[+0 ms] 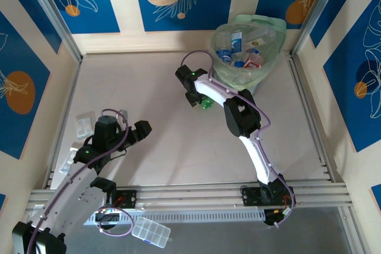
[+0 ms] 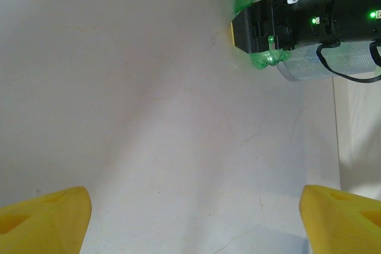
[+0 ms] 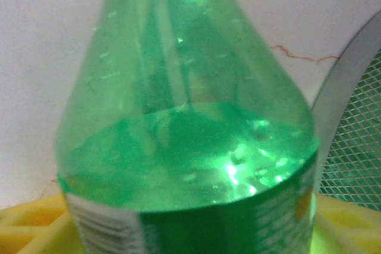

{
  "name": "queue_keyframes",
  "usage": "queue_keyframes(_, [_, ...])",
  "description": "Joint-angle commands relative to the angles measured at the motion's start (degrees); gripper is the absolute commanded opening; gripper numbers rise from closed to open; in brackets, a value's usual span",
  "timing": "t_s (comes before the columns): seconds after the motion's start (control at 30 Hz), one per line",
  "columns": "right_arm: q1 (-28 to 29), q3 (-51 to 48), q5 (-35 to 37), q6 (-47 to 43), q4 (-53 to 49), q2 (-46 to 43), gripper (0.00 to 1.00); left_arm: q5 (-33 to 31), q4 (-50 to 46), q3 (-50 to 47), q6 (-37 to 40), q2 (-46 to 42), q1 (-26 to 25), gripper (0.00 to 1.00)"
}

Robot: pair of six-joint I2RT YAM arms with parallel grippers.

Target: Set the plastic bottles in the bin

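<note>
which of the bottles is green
The green bottle at the right pincer, outside the bin; the bottles inside the bin look clear with blue or red labels.

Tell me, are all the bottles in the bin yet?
Not yet. Several bottles already sit in the bin. The right jaws are around a green bottle, grip unclear. A few clear crushed pieces by the left arm look like bottles still to collect; the left jaws are open and empty.
</note>
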Motion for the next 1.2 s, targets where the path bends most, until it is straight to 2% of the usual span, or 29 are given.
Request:
queue_keyframes(0.0, [0.1, -1.9, -7.2, 1.7, -1.6, -1.3, 0.68, 1.8, 1.6, 2.1, 1.6, -1.1, 0.6, 0.90])
queue_keyframes(0.17, [0.4, -7.8, -11.2, 2.2, 1.5, -7.0, 0.61, 2.6, 1.7, 3.3, 2.9, -1.0, 0.6, 0.89])
queue_keyframes(0.37, [0.9, -15.7, -15.6, 2.5, 4.2, -14.7, 0.60, 4.1, 2.8, 3.8, 3.8, -1.1, 0.5, 0.89])
queue_keyframes(0.63, [0.9, -25.3, -28.2, 6.0, 6.0, -21.9, 0.60, 6.0, 4.5, 4.0, 3.8, -1.1, 0.4, 0.89])
queue_keyframes(1.0, [3.8, -33.9, -26.9, 8.0, 8.9, -25.1, 0.64, 7.3, 5.4, 4.0, 3.6, -1.0, 0.0, 0.88])
queue_keyframes(1.17, [4.8, -34.4, -24.9, 8.2, 9.6, -24.4, 0.70, 7.8, 5.1, 4.1, 3.5, -1.0, 0.1, 0.88])
